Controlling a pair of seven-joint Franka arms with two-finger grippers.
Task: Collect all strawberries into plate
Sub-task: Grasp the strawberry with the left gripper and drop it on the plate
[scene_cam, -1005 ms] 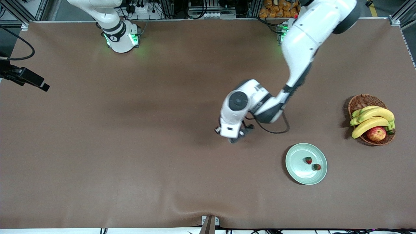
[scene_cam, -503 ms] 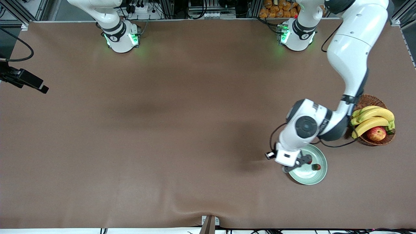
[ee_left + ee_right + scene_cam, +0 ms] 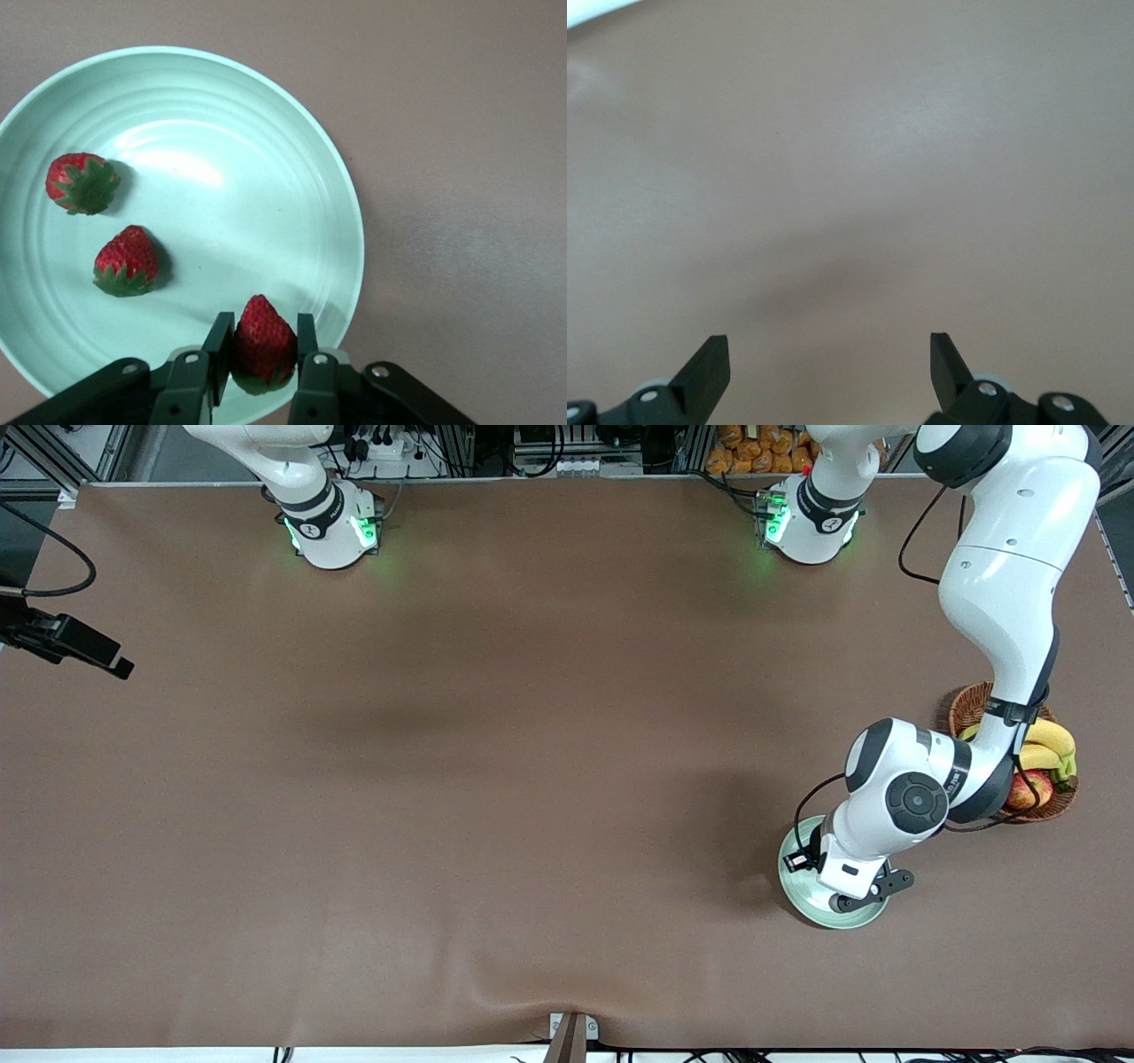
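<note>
The pale mint-green plate (image 3: 791,868) lies near the left arm's end of the table, nearer the front camera than the basket. My left gripper (image 3: 858,887) hangs over it and hides its contents in the front view. In the left wrist view the left gripper (image 3: 263,333) is opening around a red strawberry (image 3: 262,336), tip outward just above the plate (image 3: 221,150) near its rim. Two more strawberries (image 3: 82,182) (image 3: 127,261) lie inside the plate. My right gripper (image 3: 828,347) is open and empty above bare table; that arm waits.
A brown wicker basket (image 3: 967,707) with bananas (image 3: 1051,735) and a red-yellow apple (image 3: 1028,788) stands beside the plate, partly covered by the left arm. My black right gripper hangs at the right arm's end of the table.
My left arm has swung from the table's middle toward its own end with the strawberry, and now hangs over the plate, hiding the two berries there in the front view.
</note>
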